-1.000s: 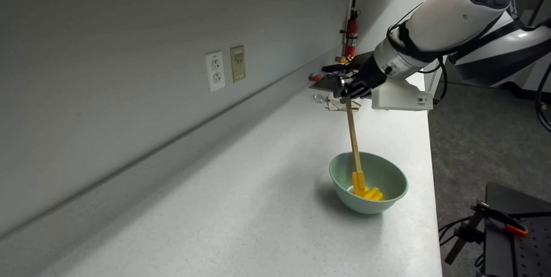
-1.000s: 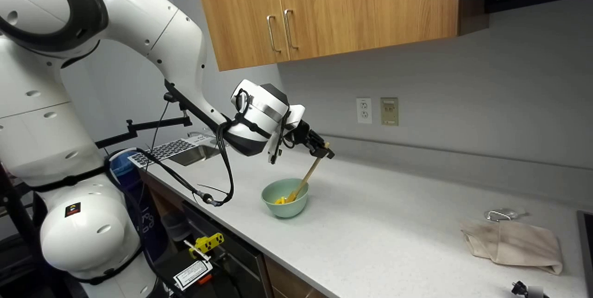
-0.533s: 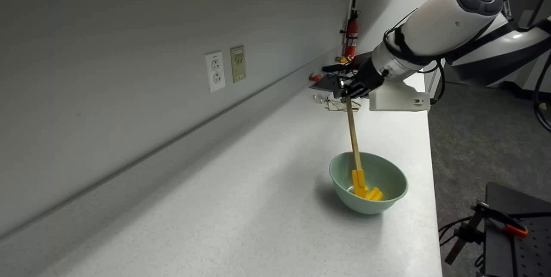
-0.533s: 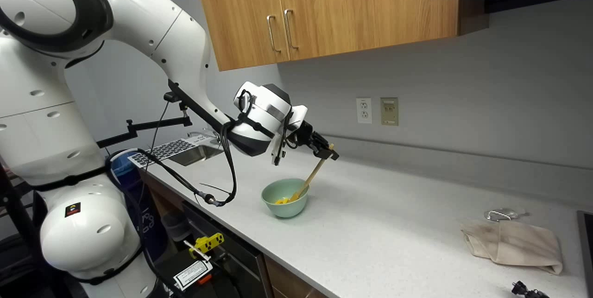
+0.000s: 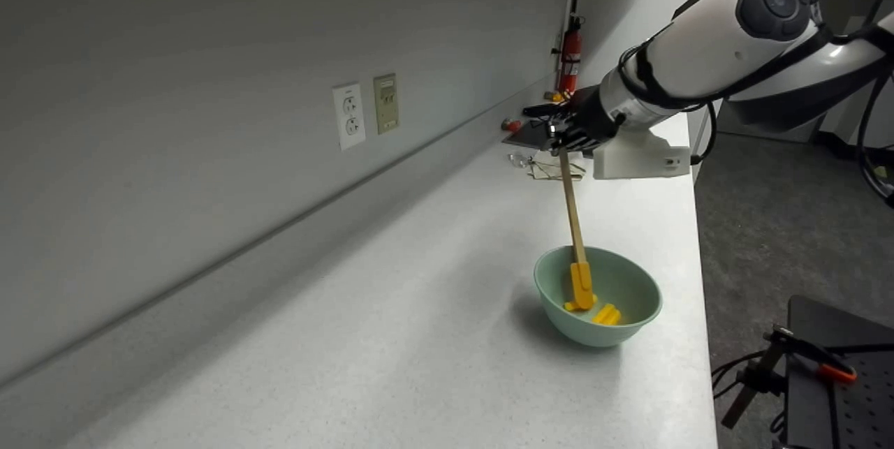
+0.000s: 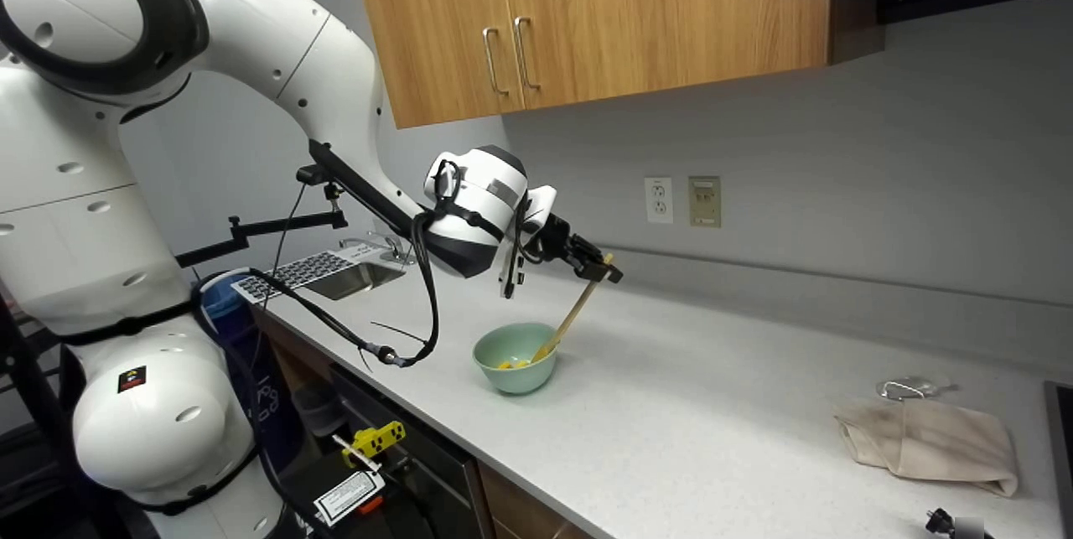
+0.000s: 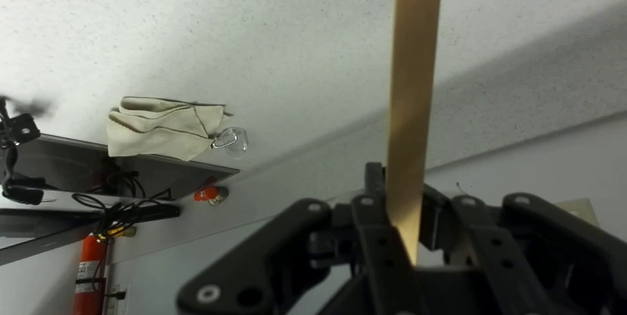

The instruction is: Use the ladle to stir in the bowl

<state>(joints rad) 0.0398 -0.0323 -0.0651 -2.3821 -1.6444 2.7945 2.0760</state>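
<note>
I saw the bowl (image 5: 621,281) in an exterior view, near the counter's (image 5: 419,337) front edge, the ladle (image 5: 575,225) leaning inside, yellow end down. In an exterior view, the gripper (image 6: 601,268) clasped its upper end; in the wrist view, the fingers (image 7: 375,179) pinched it.

The counter (image 6: 712,405) (speckled white) carries a bowl (image 6: 521,380) and a cloth (image 6: 930,443).

ladle (image 5: 574,222) in bowl (image 5: 631,287) on counter (image 5: 419,323)
</note>
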